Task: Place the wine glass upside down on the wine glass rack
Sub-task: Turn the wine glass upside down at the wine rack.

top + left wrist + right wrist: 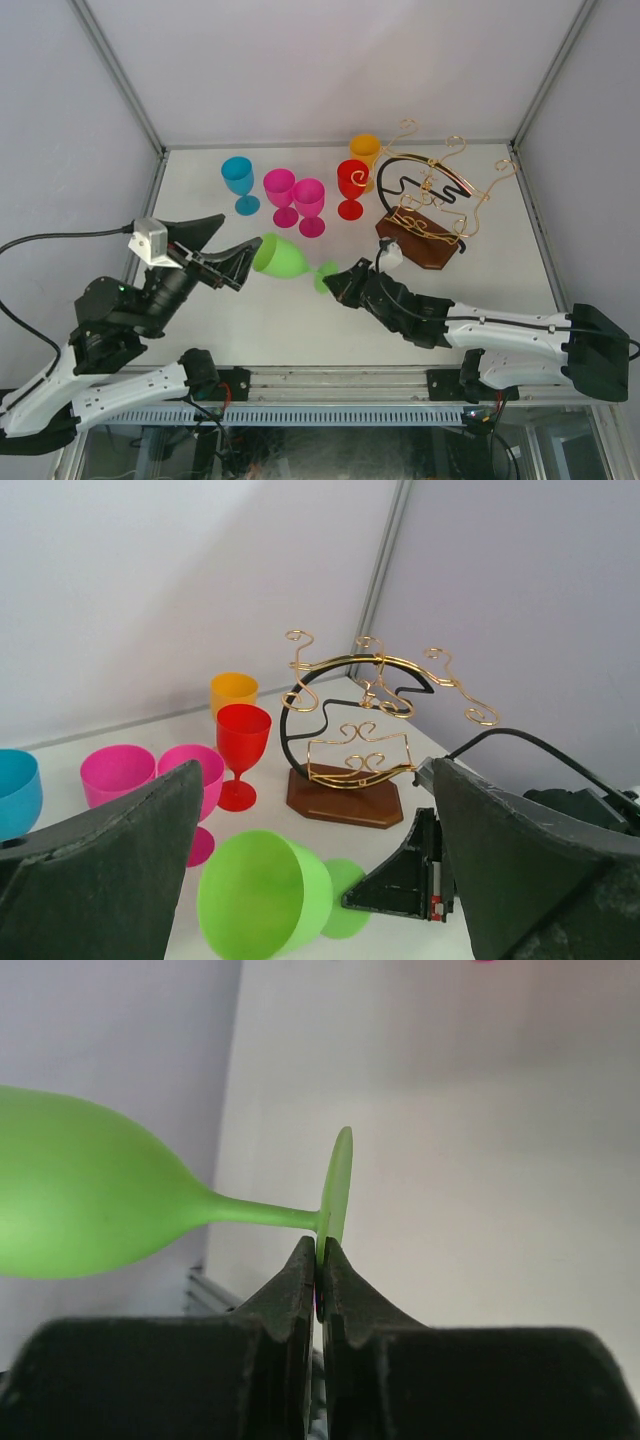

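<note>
Right wrist view shows my right gripper [318, 1250] clamped on the edge of the green wine glass's [90, 1200] foot, the glass held on its side. Its bowl mouth points toward my left gripper [240, 231], whose fingers are spread wide and grip nothing; inside the bowl I see only green plastic. The rack [425, 225] stands apart to the right on the table [250, 320], with blue [238, 178], pink [280, 190], red [352, 182] and orange [365, 150] cups upright nearby.

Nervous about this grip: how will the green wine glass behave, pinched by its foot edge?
The green wine glass looks like plastic: probably light and stiff. The right gripper pinches only its foot rim, bowl sticking out sideways, so it may pivot or slip.
</note>
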You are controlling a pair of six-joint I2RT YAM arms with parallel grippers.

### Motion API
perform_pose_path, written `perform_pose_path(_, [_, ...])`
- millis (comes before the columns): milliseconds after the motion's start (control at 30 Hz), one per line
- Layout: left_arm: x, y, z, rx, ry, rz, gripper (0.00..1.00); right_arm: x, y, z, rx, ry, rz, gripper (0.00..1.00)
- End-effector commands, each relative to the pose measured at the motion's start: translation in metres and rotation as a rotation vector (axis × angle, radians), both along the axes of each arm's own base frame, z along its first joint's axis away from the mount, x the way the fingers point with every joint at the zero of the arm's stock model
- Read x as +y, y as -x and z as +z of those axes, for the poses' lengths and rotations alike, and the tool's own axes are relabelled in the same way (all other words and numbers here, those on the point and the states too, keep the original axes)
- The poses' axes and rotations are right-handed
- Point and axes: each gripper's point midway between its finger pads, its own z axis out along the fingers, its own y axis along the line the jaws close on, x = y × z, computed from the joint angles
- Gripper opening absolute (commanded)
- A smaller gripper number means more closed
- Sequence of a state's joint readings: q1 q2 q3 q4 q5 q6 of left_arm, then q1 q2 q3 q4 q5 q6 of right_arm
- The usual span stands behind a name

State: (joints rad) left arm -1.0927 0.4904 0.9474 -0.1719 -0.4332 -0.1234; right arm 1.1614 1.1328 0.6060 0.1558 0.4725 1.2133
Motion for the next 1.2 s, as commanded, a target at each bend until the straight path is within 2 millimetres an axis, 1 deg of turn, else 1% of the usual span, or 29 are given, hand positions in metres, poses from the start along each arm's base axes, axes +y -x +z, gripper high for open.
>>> perform_pose_path(0, [0.014,0.011,0.0,0.034,-0.047,-0.019,1.0,-0.016,-0.008,0.014,-0.184,0.188,-0.006,0.0])
perform_pose_path(133, [0.024,0.011,-0.014,0.074,-0.097,0.006,1.0,-0.022,-0.006,0.026,-0.351,0.333,0.025,0.0])
perform_pose_path(233, [0.026,0.012,-0.027,0.106,-0.14,0.011,1.0,-0.022,-0.006,0.036,-0.472,0.422,0.069,0.0])
perform_pose_path(367, [0.022,0.014,-0.046,0.142,-0.193,-0.012,1.0,-0.02,-0.006,0.048,-0.647,0.568,0.165,0.0])
perform_pose_path(400, [0.02,0.015,-0.049,0.147,-0.199,-0.018,1.0,-0.018,-0.003,0.049,-0.694,0.6,0.213,0.0])
perform_pose_path(533, [0.019,0.016,-0.062,0.163,-0.22,-0.028,1.0,-0.027,0.0,0.057,-0.838,0.752,0.309,0.0])
perform_pose_path(667, [0.016,0.015,-0.072,0.166,-0.257,-0.029,1.0,-0.036,0.006,0.068,-0.943,0.836,0.391,0.0])
perform_pose_path(800, [0.006,0.018,-0.078,0.138,-0.3,-0.078,1.0,-0.045,0.014,0.083,-1.038,0.88,0.456,0.0])
perform_pose_path(867, [0.003,0.018,-0.081,0.117,-0.334,-0.093,1.0,-0.046,0.022,0.085,-1.103,0.909,0.528,0.0])
perform_pose_path(933, [0.0,0.017,-0.082,0.097,-0.368,-0.1,1.0,-0.049,0.025,0.094,-1.151,0.909,0.536,0.0])
perform_pose_path(1000, [-0.001,0.015,-0.083,0.074,-0.402,-0.098,1.0,-0.052,0.028,0.103,-1.198,0.922,0.544,0.0])
perform_pose_path(1067, [-0.002,0.012,-0.086,0.045,-0.451,-0.091,1.0,-0.057,0.028,0.109,-1.241,0.96,0.552,0.0])
perform_pose_path(1133, [-0.003,0.004,-0.088,-0.002,-0.523,-0.065,1.0,-0.06,0.029,0.114,-1.3,1.002,0.57,0.0])
perform_pose_path(1167, [-0.007,0.003,-0.09,-0.014,-0.55,-0.074,0.99,-0.061,0.031,0.116,-1.329,1.01,0.585,0.0])
